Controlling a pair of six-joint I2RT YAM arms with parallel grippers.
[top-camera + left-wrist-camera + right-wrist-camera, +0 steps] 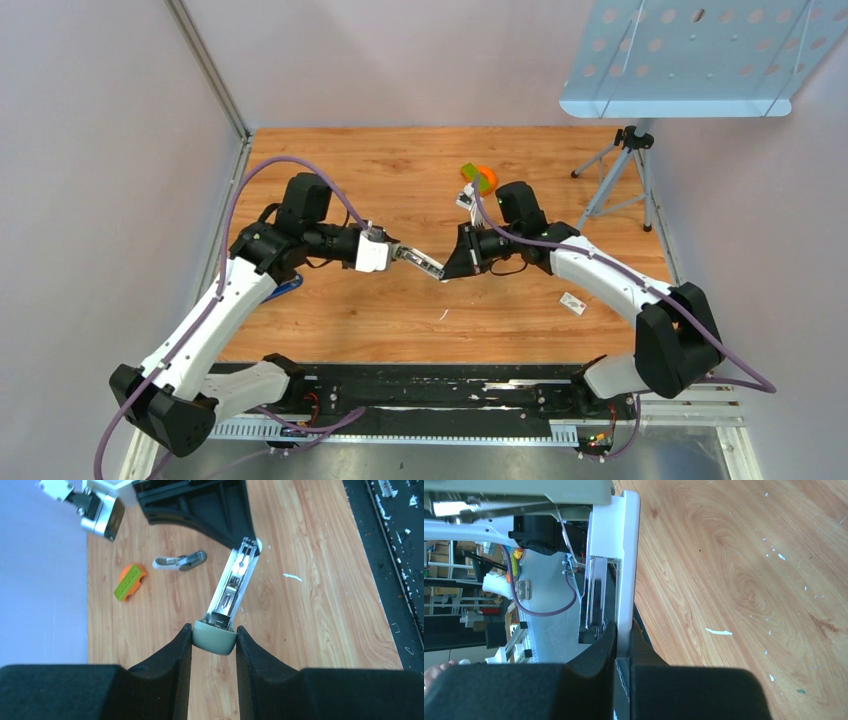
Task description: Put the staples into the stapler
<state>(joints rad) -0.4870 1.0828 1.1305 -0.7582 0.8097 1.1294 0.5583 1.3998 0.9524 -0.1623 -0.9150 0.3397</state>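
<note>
The small stapler point(420, 262) point(232, 587), with a sage-grey plastic rear cap and an open silvery metal channel, is held above mid-table. Its long axis runs from the left gripper point(398, 253) point(214, 636) toward the right gripper point(450, 272) point(623, 635). The left fingers clamp the cap. The right fingers are almost closed, pinching a white plastic part at its front end. Below lies a wood-grain tabletop point(350, 320) with an orange-and-green block point(131, 581). Pale walls and a perforated blue tripod stand point(690, 55) surround it.

2 arms point(215, 310), 1 open stapler point(234, 582), 1 small white-grey tool point(179, 561), 1 orange-green obj. point(131, 581), 1 white card point(573, 302)
</note>
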